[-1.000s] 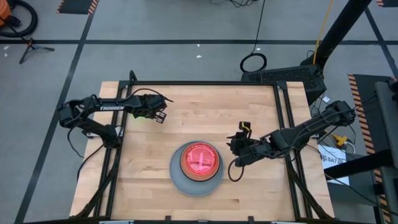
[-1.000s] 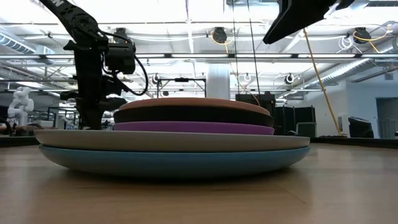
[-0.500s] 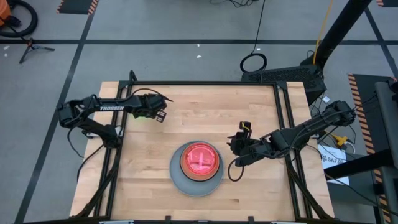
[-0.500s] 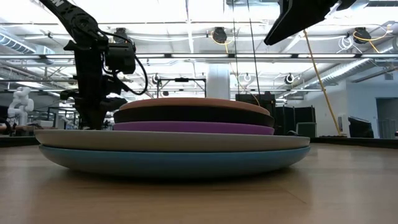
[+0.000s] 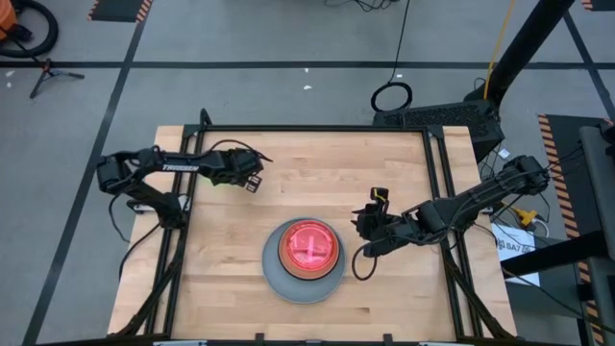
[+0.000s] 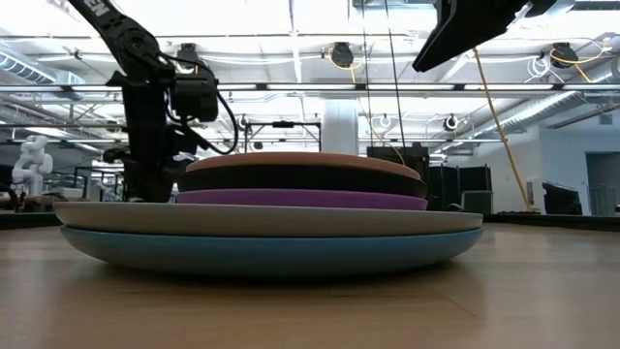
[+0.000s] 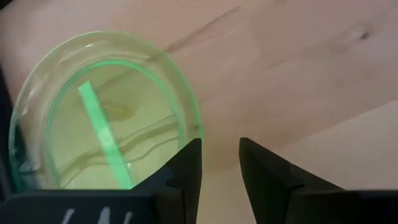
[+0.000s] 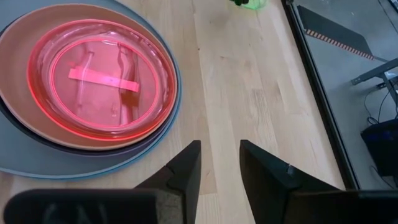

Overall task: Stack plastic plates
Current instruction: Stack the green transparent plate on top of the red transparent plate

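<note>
Your left claw point(image 5: 253, 182) has shifted slightly toward the counter's point(image 5: 384, 173) middle and parted its fingers since a second ago; it holds nothing, with the neon green plate point(image 7: 102, 115) lying flat just beside it. At centre, the red-pink plate point(image 5: 309, 246) tops the stack point(image 6: 271, 218) of tan-orange, black, purple, grey and blue plates. Your right claw point(image 5: 363, 220) waits beside the stack, fingers apart, empty.

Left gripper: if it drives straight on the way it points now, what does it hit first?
Probably bare table. In its wrist view the left gripper stands open beside the green plate, whose rim sits just off one finger, so it may clip that; depth is unclear.
</note>
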Tool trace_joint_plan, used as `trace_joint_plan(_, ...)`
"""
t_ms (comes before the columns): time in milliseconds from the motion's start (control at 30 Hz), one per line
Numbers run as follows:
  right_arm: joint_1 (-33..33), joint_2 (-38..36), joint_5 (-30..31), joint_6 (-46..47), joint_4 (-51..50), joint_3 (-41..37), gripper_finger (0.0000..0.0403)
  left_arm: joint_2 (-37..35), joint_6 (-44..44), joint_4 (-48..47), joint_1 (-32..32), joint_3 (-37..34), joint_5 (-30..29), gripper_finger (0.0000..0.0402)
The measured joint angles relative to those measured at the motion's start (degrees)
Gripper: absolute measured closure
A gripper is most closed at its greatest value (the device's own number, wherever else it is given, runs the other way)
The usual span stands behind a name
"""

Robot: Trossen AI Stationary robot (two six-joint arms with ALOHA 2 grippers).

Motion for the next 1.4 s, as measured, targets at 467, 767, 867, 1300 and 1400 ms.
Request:
trace_joint_plan(467,0.02,0.00,0.02,0.36,-0.32,0.00,0.0300,7.20,0.05,1.67,0.15,0.02,-4.44,0.0286)
trace_joint_plan(767,0.02,0.00,0.04,0.36,-0.31,0.00,0.0300,8.28,0.00,2.17,0.04,0.13,-5.85,0.0299)
trace_joint_plan(867,0.02,0.00,0.04,0.36,-0.31,0.00,0.0300,8.37,0.00,2.43,0.06,0.06,-6.11,0.0323)
trace_joint_plan(1300,0.02,0.00,0.04,0.36,-0.31,0.00,0.0300,8.46,0.11,1.51,-1.49,-0.09,-6.26,0.0394)
trace_joint_plan(1400,0.00,0.00,0.04,0.36,-0.31,0.00,0.0300,8.45,0.07,0.26,-3.10,-0.09,-6.07,0.0394)
